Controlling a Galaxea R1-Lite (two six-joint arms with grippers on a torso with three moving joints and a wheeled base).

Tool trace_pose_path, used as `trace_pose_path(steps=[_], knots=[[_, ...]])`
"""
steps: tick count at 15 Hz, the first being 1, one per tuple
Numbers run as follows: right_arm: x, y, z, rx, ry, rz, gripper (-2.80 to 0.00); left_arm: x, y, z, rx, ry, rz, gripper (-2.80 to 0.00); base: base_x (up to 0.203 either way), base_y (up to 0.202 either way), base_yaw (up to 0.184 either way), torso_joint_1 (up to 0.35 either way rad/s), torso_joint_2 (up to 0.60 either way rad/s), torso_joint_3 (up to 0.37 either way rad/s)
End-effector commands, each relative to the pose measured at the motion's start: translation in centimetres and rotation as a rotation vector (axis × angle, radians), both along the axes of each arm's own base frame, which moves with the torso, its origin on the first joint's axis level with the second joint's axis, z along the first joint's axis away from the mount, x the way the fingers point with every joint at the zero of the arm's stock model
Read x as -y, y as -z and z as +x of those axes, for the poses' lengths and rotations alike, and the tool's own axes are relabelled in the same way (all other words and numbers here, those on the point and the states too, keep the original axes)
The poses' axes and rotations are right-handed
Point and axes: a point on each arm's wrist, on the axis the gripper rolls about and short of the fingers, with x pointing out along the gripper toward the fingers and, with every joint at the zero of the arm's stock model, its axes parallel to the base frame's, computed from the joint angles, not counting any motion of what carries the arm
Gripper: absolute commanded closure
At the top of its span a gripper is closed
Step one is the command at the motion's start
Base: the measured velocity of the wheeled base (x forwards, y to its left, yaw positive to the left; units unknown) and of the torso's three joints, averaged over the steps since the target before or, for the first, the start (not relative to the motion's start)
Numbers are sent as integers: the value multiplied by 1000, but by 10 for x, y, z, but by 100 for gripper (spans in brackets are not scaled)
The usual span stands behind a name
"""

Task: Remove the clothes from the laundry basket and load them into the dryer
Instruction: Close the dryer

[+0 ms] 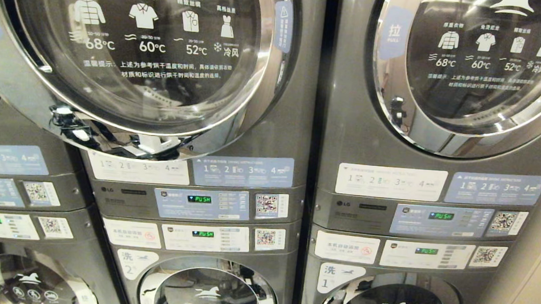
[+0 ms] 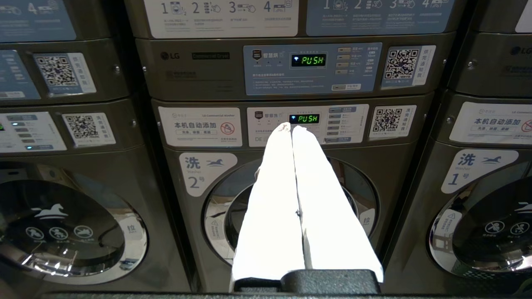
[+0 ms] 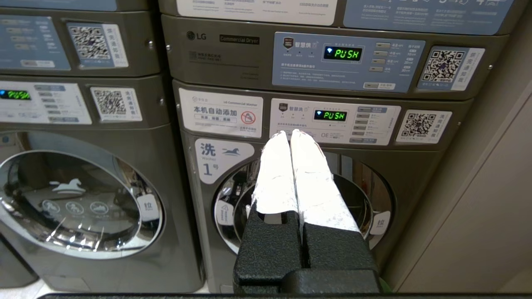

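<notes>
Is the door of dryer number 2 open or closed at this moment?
Open. In the head view the dryer door swings out, its chrome ring overlapping the instruction labels below it, unlike the neighbouring door, which sits flush.

Towers in your head view: three
Dryer doors: three, tower 2's dryer [image 1: 131, 54] and the others [image 1: 482, 71]
Washer doors: three
Green PUSH displays: five

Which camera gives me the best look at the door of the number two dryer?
The head view: the dryer door fills its upper left, chrome ring and garment icons clear, apparently swung slightly ajar. The left wrist view shows only that tower's control panels and washer, past the shut left gripper. The right wrist view does not show that door.
</notes>
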Motion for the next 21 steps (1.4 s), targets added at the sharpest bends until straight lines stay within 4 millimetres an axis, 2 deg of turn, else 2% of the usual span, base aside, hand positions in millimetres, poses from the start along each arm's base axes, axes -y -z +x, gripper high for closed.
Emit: trace_pose_path(steps=[1, 4, 7, 10, 11, 12, 14, 16, 18, 19, 21], knots=[[0, 0, 0, 9, 1, 2, 0, 0, 0, 0, 1, -3, -6, 0, 0, 0, 0, 0, 0, 0], [0, 0, -1, 9, 1, -2, 0, 0, 0, 0, -1, -4, -16, 0, 0, 0, 0, 0, 0, 0], [0, 0, 0, 8, 2, 0, 0, 1, 0, 0, 2, 52, 158, 0, 0, 0, 0, 0, 0, 0], [0, 0, 0, 7, 0, 1, 0, 1, 0, 0, 3, 52, 164, 0, 0, 0, 0, 0, 0, 0], [0, 0, -1, 8, 3, 5, 0, 1, -2, 0, 18, 52, 168, 0, 0, 0, 0, 0, 0, 0], [0, 0, 0, 6, 3, 6, 0, 1, -11, -3, 47, 51, 169, 0, 0, 0, 0, 0, 0, 0], [0, 0, -1, 8, 3, 3, 0, 1, -57, -10, 126, 52, 160, 0, 0, 0, 0, 0, 0, 0], [0, 0, 0, 7, 3, 5, 0, 1, -121, 1, 137, 38, 101, 0, 0, 0, 0, 0, 0, 0], [0, 0, -1, 8, 3, 3, 0, 0, -195, 37, 129, 5, 6, 0, 0, 0, 0, 0, 0, 0], [0, 0, -1, 8, 3, 3, 0, -1, -224, 61, 124, -15, -50, 0, 0, 0, 0, 0, 0, 0], [0, 0, -1, 8, 2, 2, 0, -2, -258, 112, 134, -49, -132, 0, 0, 0, 0, 0, 0, 0]])
